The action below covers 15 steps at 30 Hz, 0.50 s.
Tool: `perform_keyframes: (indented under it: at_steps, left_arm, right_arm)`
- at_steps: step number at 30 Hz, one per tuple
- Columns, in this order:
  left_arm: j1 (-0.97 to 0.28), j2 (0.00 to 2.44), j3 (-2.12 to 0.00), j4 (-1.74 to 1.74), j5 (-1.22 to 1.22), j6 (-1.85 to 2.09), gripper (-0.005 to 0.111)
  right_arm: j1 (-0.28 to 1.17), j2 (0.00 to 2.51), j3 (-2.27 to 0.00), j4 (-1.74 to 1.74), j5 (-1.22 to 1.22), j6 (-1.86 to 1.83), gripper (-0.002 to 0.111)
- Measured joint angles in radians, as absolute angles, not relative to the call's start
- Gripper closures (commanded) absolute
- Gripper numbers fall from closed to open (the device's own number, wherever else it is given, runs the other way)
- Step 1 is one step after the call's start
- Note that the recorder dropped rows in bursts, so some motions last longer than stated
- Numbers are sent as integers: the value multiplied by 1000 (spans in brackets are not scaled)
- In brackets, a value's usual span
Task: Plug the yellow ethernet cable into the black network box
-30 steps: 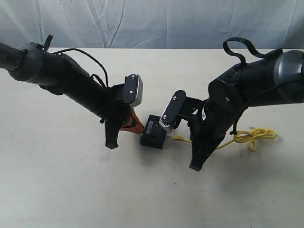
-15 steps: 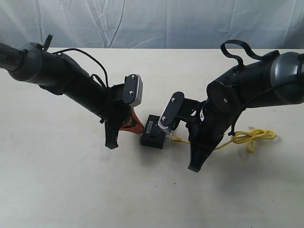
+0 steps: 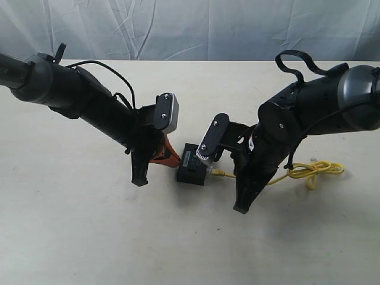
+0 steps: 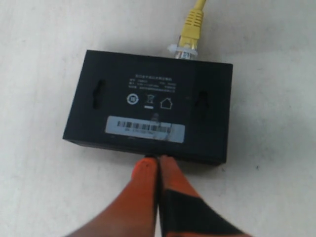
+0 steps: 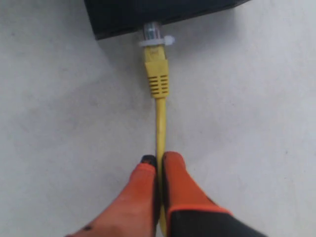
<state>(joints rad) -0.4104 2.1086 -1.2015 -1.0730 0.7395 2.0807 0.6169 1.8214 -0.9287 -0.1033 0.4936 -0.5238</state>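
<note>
The black network box (image 3: 192,163) lies flat mid-table, its pale barcode label (image 4: 145,128) facing up. The yellow ethernet cable (image 5: 160,129) runs from the box's side, its clear plug (image 5: 154,35) seated in a port. My right gripper (image 5: 159,160) is shut on the yellow ethernet cable a short way behind the yellow boot (image 5: 157,76). My left gripper (image 4: 158,162) is shut with nothing between its fingers, its orange tips touching the box's opposite edge. The rest of the cable lies in loose loops (image 3: 317,170) on the table at the right.
The pale tabletop (image 3: 89,231) stretches around both arms. A wrinkled white cloth backdrop (image 3: 190,27) hangs along the far edge. The left arm (image 3: 89,107) and the right arm (image 3: 309,113) slant in over the table from either side.
The right arm has shifted slightly left toward the box with the cable, and the cable loops have slid a little. The left arm and the box have not moved.
</note>
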Motion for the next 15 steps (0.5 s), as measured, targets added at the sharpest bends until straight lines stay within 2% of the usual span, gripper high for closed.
perform_keyframes:
  at_steps: [15]
  left_arm:
    - [-410,2109,-1202,-1102,741,2068,107]
  right_arm:
    - [617,1824,-929,-80,473,-564,109]
